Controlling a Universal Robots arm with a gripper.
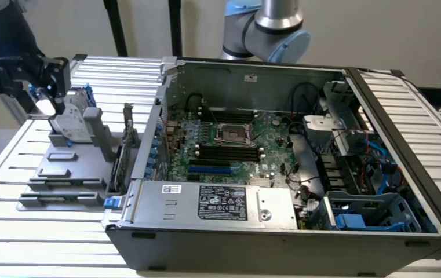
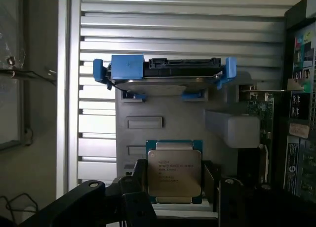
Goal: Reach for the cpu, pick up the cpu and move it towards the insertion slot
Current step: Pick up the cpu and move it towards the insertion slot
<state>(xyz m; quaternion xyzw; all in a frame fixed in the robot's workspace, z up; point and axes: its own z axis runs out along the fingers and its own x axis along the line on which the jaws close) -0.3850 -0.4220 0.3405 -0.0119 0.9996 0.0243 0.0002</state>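
Ext view bright, glare on slatted table, wrist view dim, shadowy

The cpu has a silver-grey face with fine dark print and a green rim; the claw flanking the cpu is black. Beyond the cpu, the hard drive is silver in a bright blue frame, the holder block pale grey, the desk silver with ribbed parallel slats. The insertion slot is shiny silver around a dark centre, the motherboard green, its memory slots black, its card slot blue.
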